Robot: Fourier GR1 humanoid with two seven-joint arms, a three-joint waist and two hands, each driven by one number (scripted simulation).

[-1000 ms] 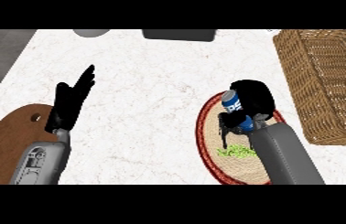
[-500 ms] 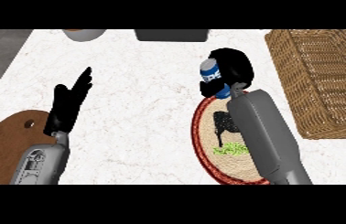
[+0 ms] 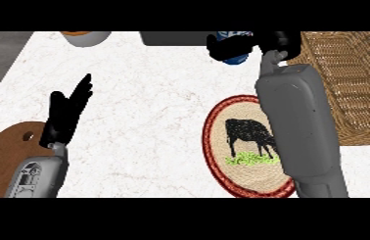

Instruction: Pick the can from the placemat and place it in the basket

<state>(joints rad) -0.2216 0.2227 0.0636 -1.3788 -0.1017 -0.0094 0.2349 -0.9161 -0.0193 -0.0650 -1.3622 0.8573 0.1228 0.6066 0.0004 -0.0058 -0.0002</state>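
one can (image 3: 235, 50) clasped, right robot hand (image 3: 271, 41)

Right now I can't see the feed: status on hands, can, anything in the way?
Right robot hand shut on can, lifted off placemat. Left robot hand open, resting at left. Basket at right, nothing visible between.

1 can (image 3: 236, 53), 1 placemat (image 3: 239, 180), 1 basket (image 3: 347, 87), 1 cutting board (image 3: 18, 141), 2 robot hands.
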